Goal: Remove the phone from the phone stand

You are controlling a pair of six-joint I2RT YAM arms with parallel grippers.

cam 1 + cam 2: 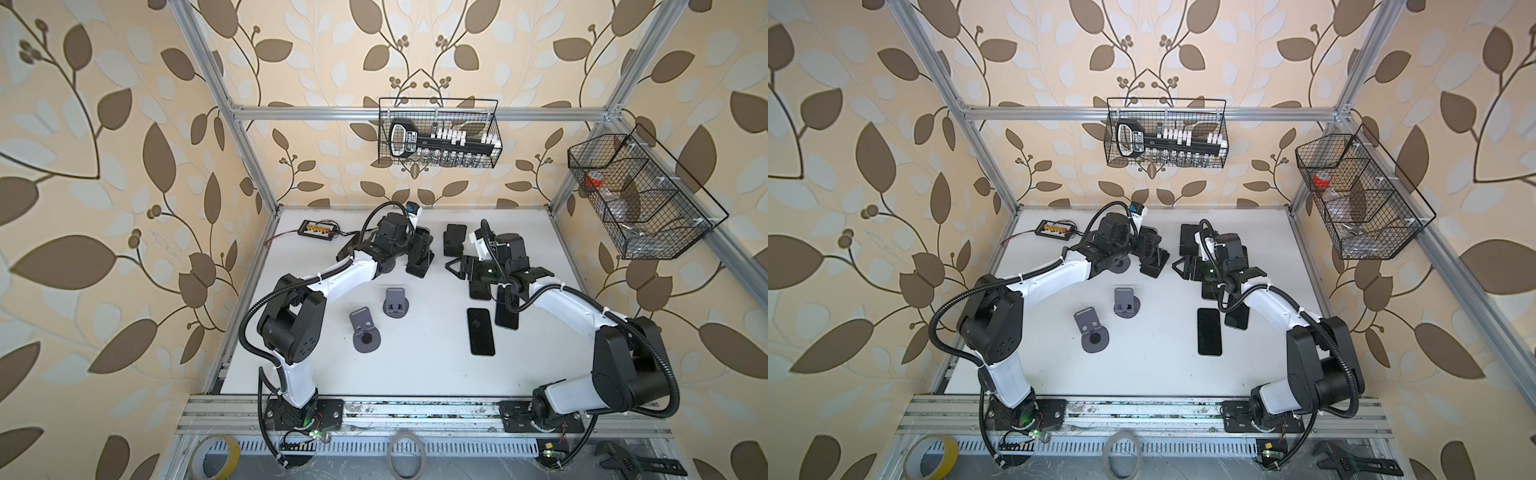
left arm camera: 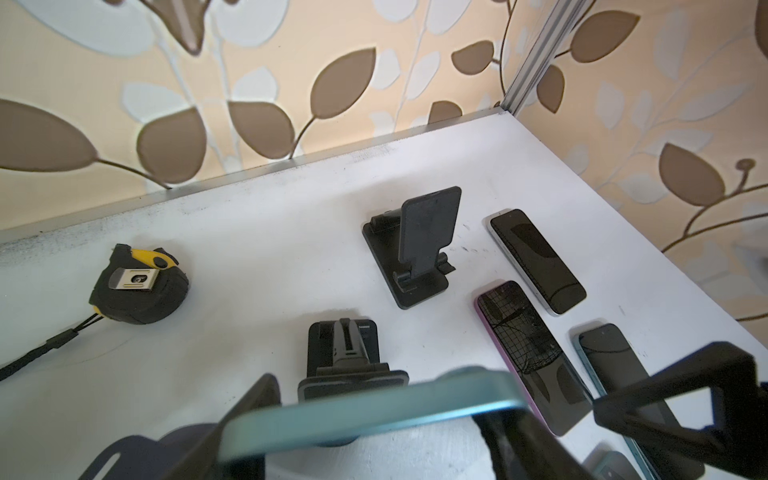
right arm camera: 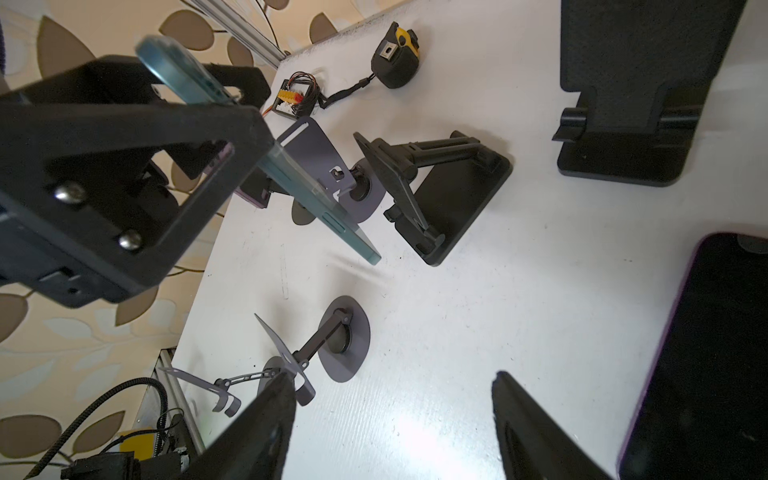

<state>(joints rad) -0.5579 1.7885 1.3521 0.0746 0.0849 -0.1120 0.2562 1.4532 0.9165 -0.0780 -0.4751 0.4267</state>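
Left claw (image 2: 380, 428) grips the teal phone (image 3: 316, 199), right claw (image 3: 395, 432) gapes empty; side basket (image 1: 665, 237) holds red tape (image 1: 595, 179).

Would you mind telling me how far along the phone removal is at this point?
Done: several phones lie flat on the table, and two grey stands are empty. In hand: the left gripper is shut on the teal phone by a black stand; whether it has cleared the lip is unclear. Left: carry it off and lay it down. The right gripper is open, empty.
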